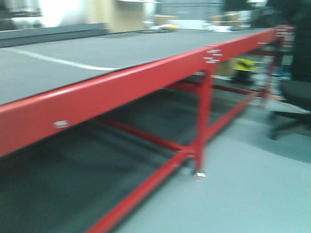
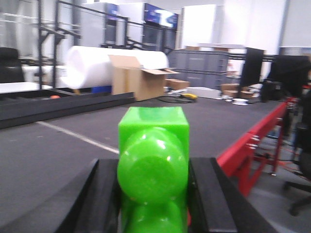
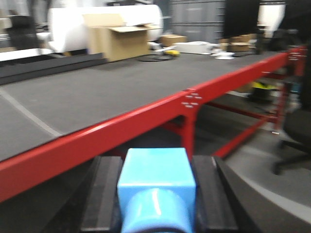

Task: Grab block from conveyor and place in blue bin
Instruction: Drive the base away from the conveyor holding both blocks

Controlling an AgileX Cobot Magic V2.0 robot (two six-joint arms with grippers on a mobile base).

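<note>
Beside conveyor (image 3: 97, 92), right gripper (image 3: 156, 167) holding block (image 3: 156, 180) (blue)

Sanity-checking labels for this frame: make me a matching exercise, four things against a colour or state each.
Things:
1. left gripper
2. right gripper
3. conveyor frame
4. belt

Colour or state:
A. dark grey
B. closed on the blue block
C. red
D. closed on the green piece

Pairs: 1-D, 2-B, 3-C, 4-A
</note>
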